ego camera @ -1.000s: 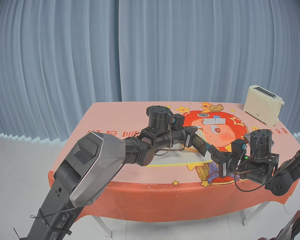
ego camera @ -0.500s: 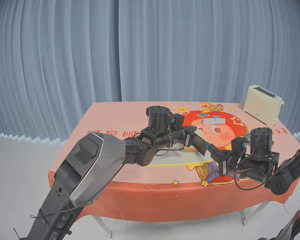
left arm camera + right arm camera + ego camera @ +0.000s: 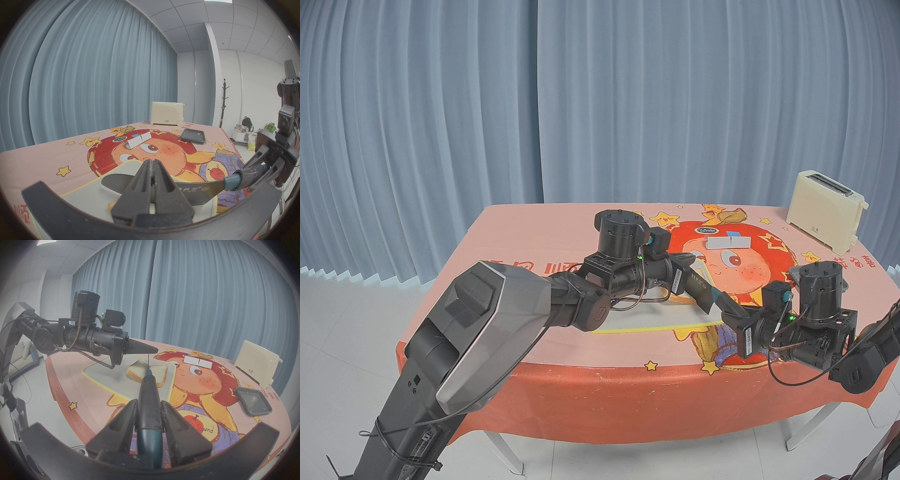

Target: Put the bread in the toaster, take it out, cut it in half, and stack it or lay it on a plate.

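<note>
A slice of bread [image 3: 147, 372] lies on the white, yellow-edged cutting board [image 3: 650, 319] near the table's front. My right gripper [image 3: 731, 309] is shut on the teal handle of a knife [image 3: 149, 396]. Its blade [image 3: 197, 190] runs edge-down across the bread. My left gripper [image 3: 705, 292] is shut, fingers [image 3: 153, 178] together with nothing between them. Its tip [image 3: 153, 350] sits just above the bread's far side, close to the blade. The cream toaster [image 3: 827, 209] stands at the far right corner with its slot empty.
A dark square tray [image 3: 253, 401] lies right of the board, between it and the toaster. A small white card [image 3: 728, 241] rests mid-table behind the board. The orange cartoon tablecloth's front edge runs just below my right wrist.
My right gripper pushed the knife a little forward and left, then drew it back and down. The left arm shifted slightly to the right and stays shut over the bread.
</note>
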